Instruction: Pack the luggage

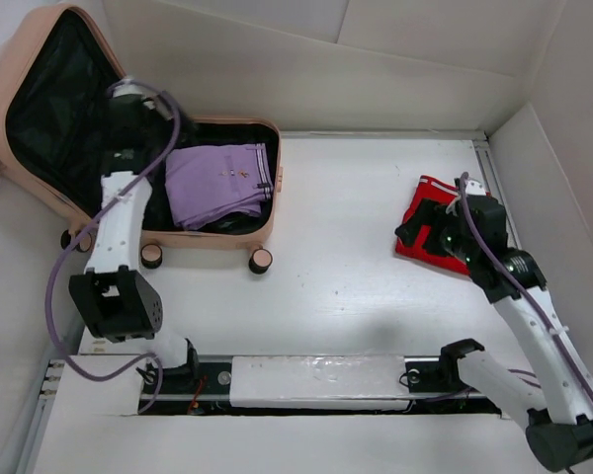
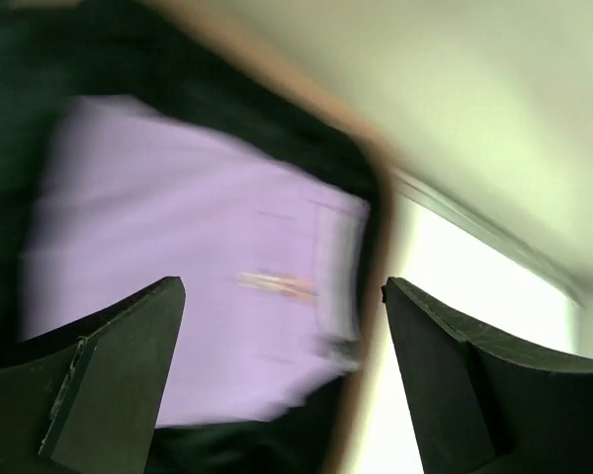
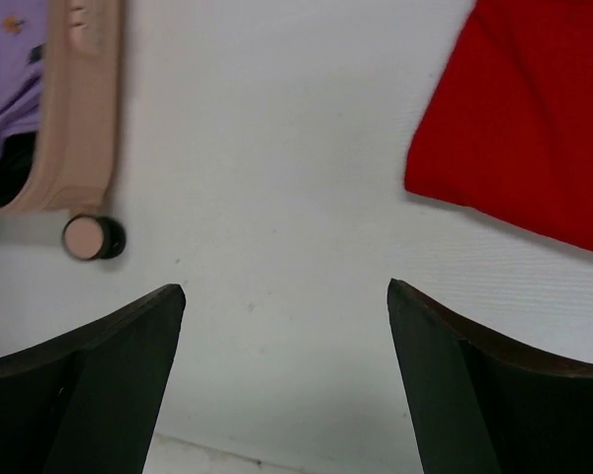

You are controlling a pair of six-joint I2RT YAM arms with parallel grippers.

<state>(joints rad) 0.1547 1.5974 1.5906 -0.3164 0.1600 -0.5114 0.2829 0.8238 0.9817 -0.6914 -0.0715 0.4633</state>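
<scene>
The peach-pink luggage (image 1: 275, 188) lies open at the back left, its lid (image 1: 20, 69) propped up and showing black lining. A folded purple garment (image 1: 217, 183) rests in its lower half. My left gripper (image 1: 136, 133) hovers over the left side of that half. In its blurred wrist view the left gripper (image 2: 282, 296) stands open and empty above the purple garment (image 2: 178, 247), beside the luggage rim (image 2: 376, 188). At the right, a red garment (image 1: 430, 202) with white trim lies on the table. My right gripper (image 1: 420, 232) is by its near-left edge. The right gripper (image 3: 287, 296) is open over bare table, with the red garment (image 3: 524, 118) off to one side.
White walls close in the table at the back and right (image 1: 553, 148). A metal rail (image 1: 316, 380) runs along the near edge between the arm bases. The luggage wheels (image 1: 261, 261) stick out toward the table's middle; one wheel (image 3: 89, 237) shows in the right wrist view.
</scene>
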